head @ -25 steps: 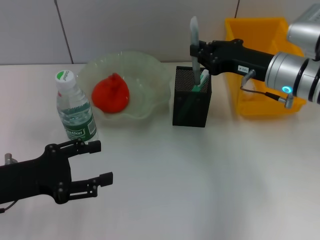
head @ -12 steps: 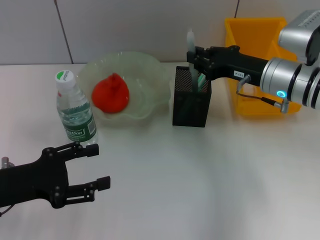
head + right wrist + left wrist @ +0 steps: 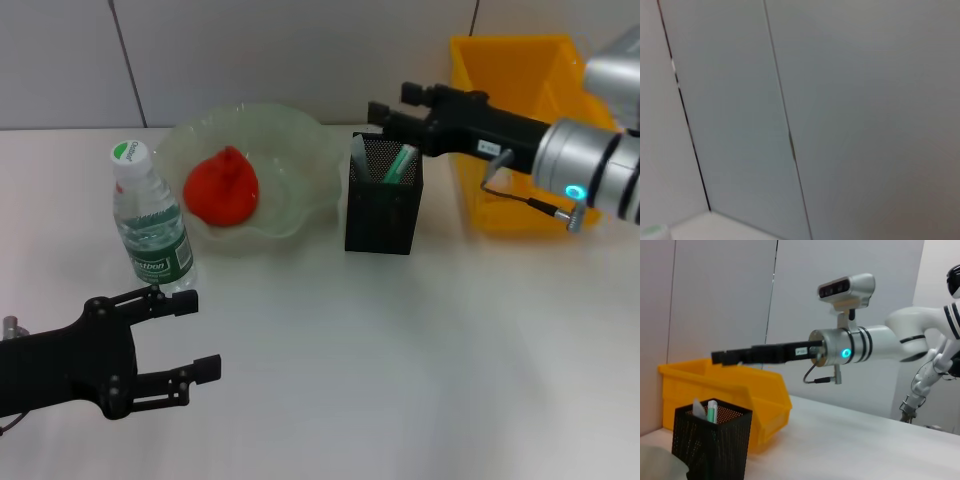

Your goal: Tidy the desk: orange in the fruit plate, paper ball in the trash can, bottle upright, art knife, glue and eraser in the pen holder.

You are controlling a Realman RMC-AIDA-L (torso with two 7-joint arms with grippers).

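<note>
Now the right end effector [image 3: 385, 112] hangs just above the pen holder [image 3: 383, 197], its arm reaching level across the trash can [image 3: 510, 70]; nothing is between its fingers, though how far apart they stand I cannot tell. Two slim items lean inside the holder. A clean finish probably means lifting straight up, clear of the mesh rim. The orange [image 3: 221, 186] lies in the fruit plate [image 3: 300, 135], the bottle [image 3: 150, 222] stands upright, and the left end effector [image 3: 192, 333] waits spread and empty low over the desk [image 3: 400, 360].
</note>
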